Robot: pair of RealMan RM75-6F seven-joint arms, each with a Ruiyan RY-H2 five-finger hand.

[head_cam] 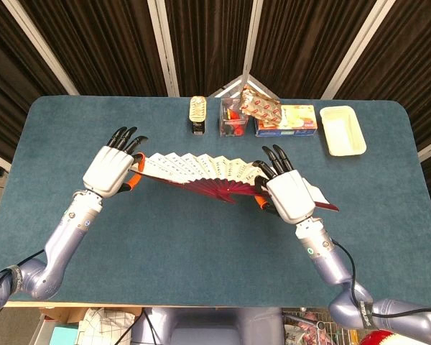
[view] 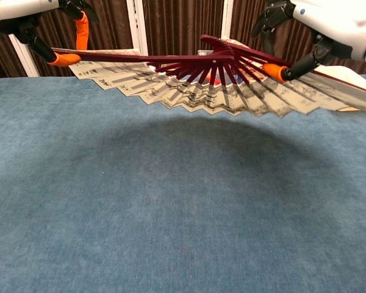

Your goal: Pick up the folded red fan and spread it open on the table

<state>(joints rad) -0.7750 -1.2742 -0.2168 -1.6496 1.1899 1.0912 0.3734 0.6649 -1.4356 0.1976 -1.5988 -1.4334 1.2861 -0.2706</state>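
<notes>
**Colours on my screen: red ribs, cream paper, teal cloth**

The pleated paper fan with dark red wooden ribs point(head_cam: 201, 172) shows me a cream leaf; in my chest view its underside point(view: 201, 91) carries grey-black ink brushwork and columns of writing. My left robot hand point(head_cam: 109, 171) has a white shell, black fingers and orange pads point(view: 64, 59); my right robot hand point(head_cam: 290, 198) is coloured the same. Both forearms are lilac-grey. The table point(head_cam: 201, 244) is covered in teal-blue felt. Along the far edge I see a pale cream plastic tray point(head_cam: 343, 131), a yellow and blue printed box point(head_cam: 291, 119) and a red patterned packet point(head_cam: 260, 106). Behind hang dark brown curtains with white strips.
</notes>
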